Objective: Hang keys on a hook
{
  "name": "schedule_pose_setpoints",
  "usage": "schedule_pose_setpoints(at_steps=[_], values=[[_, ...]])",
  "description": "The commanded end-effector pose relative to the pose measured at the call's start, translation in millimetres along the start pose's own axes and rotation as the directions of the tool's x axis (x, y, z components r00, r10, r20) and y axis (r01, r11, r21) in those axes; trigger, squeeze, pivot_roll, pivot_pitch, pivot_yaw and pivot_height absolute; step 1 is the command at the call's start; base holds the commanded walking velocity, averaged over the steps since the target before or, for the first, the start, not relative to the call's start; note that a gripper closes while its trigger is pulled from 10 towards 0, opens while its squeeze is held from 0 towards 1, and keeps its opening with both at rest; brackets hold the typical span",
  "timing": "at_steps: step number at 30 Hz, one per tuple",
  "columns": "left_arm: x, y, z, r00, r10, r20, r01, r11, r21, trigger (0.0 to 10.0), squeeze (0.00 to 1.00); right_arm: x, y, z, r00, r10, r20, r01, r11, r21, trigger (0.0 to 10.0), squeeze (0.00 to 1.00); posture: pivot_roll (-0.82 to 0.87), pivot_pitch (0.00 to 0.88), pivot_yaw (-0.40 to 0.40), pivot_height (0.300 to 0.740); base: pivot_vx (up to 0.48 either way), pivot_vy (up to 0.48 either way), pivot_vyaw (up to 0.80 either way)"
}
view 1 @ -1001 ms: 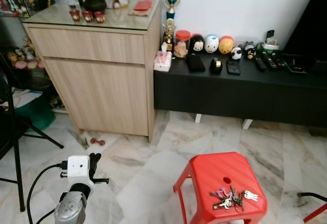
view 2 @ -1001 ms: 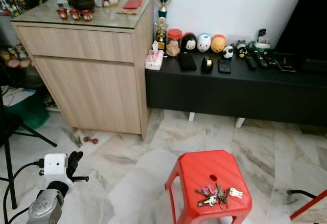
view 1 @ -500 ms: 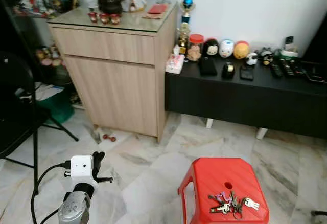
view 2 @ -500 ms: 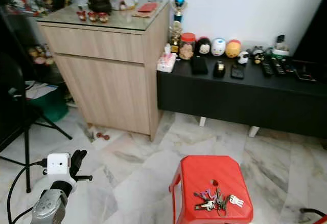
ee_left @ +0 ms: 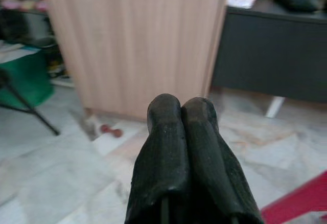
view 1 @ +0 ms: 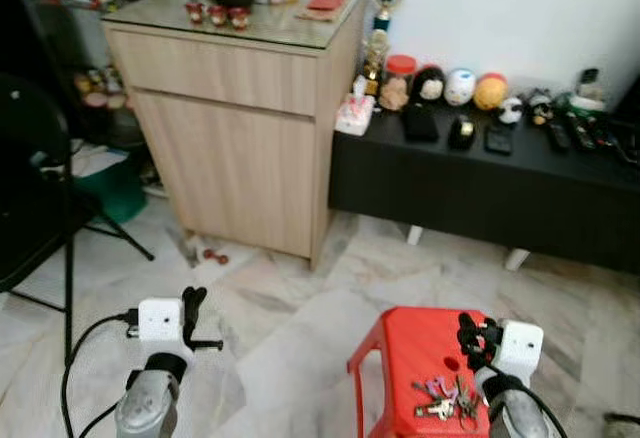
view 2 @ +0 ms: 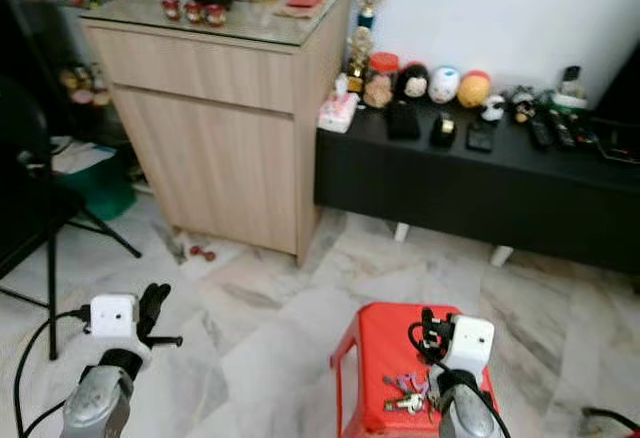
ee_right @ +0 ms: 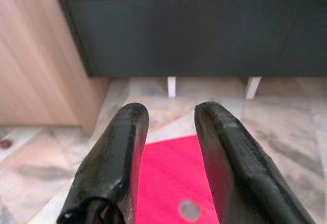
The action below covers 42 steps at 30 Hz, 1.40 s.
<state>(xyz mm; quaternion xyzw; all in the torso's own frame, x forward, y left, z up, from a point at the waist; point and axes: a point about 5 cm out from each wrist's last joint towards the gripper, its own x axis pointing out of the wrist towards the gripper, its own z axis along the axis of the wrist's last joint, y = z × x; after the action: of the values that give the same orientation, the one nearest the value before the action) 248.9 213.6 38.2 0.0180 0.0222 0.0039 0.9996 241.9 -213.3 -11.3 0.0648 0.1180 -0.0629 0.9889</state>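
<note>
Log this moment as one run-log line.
phase: reaching for keys | right gripper: open, above red stool | keys: lying on stool, not gripped | left gripper: shut, idle over floor

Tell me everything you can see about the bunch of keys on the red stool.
The keys are a loose bunch lying flat on the red plastic stool, near its front edge, just in front of the round hole in the seat. Several metal keys fan out, with purple and pink tags or caps among them. Nothing grips them: the right end effector, fingers apart, hovers just behind and above them.
</note>
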Motion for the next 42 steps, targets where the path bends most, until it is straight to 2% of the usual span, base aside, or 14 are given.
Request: schedule_pose_setpoints(at_steps=[1, 8, 16, 24, 37, 42], values=[[-2.8, 0.5, 0, 1.0, 0.006, -0.009, -0.006, 1.0, 0.0, 10.0, 0.0, -3.4, -1.0, -4, 1.0, -0.012, -0.02, 0.012, 1.0, -0.014, 10.0, 0.0, 0.18, 0.0, -0.075, 0.74, 0.0, 0.0, 0.0], [-4.1, 3.1, 0, 1.0, 0.017, -0.011, -0.017, 1.0, -0.001, 10.0, 0.0, -2.6, 4.1, -14, 0.994, 0.002, -0.107, -0.003, 1.0, -0.01, 10.0, 0.0, 0.19, 0.0, -0.081, 0.74, 0.0, 0.0, 0.0], [-2.3, 4.3, 4, 1.0, 0.018, -0.012, -0.018, 1.0, 0.01, 10.0, 0.0, 5.6, 8.6, -11, 0.99, 0.02, -0.142, -0.026, 0.999, -0.035, 10.0, 0.0, 0.19, 0.0, -0.085, 0.685, 0.0, 0.0, 0.0], [-3.9, 5.4, 3, 0.999, 0.032, -0.02, -0.031, 0.999, 0.012, 10.0, 0.0, 3.2, 14.3, -19, 0.981, 0.054, -0.185, -0.06, 0.998, -0.028, 10.0, 0.0, 0.2, 0.0, -0.092, 0.641, 0.0, 0.0, 0.0], [0.9, 2.5, 2, 0.999, 0.02, -0.034, -0.02, 1.0, 0.011, 10.0, 0.0, 5.8, 15.4, -19, 0.976, 0.064, -0.206, -0.069, 0.998, -0.014, 10.0, 0.0, 0.21, 0.0, -0.094, 0.641, 0.0, 0.0, 0.0], [0.2, 2.4, 0, 0.999, 0.021, -0.041, -0.021, 1.0, 0.01, 10.0, 0.0, 7.4, 15.9, -20, 0.973, 0.062, -0.224, -0.055, 0.998, 0.036, 10.0, 0.0, 0.21, 0.0, -0.099, 0.641, 0.0, 0.0, 0.0]])
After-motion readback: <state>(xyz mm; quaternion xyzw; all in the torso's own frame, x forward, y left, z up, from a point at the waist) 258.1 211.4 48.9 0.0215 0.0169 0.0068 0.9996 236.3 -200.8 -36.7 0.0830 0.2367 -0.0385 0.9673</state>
